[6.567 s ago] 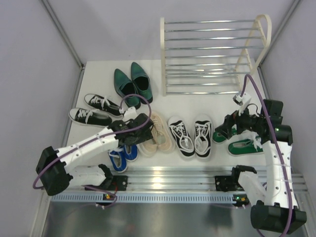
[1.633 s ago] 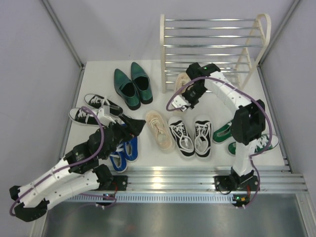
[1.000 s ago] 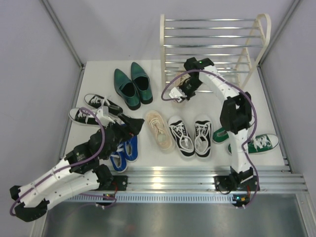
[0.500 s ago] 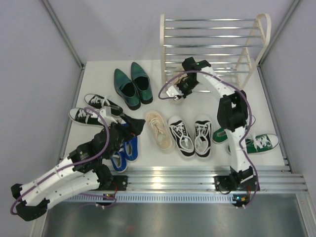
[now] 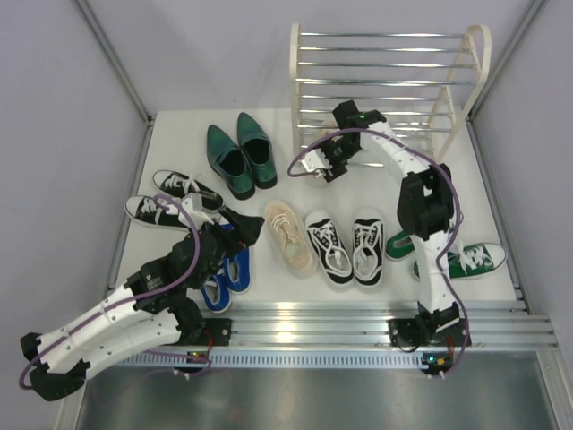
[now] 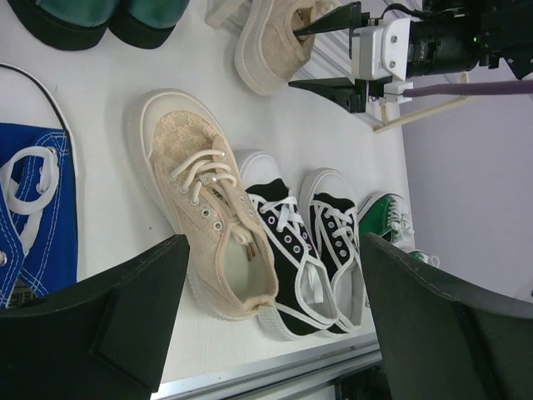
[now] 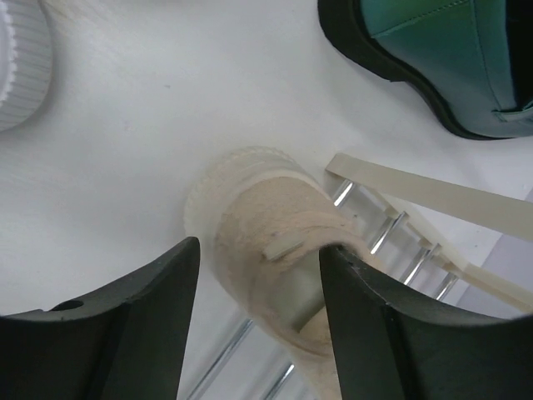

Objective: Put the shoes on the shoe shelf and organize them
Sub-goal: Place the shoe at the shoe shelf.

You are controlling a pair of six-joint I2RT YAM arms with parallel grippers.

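One beige shoe (image 7: pixel 275 242) is noted at the left end of the shoe shelf (image 5: pixel 295 98), heel over the lowest bars, toe out on the desk (image 5: pixel 179 143). Its heel is bracketed by the right gripper (image 6: pixel 293 58), jaws parted, nothing clamped. Its mate (image 6: pixel 208 225) is seen flat on the desk beside the blue sneakers (image 6: pixel 33 217), below the left gripper (image 6: pixel 271 243), jaws spread wide and empty.

No text, brand, label or number you can read in any view, black-and-white sneakers (image 6: pixel 287 242) and green sneaker (image 5: pixel 470 260) showing nothing legible, finer marks too small to tell.
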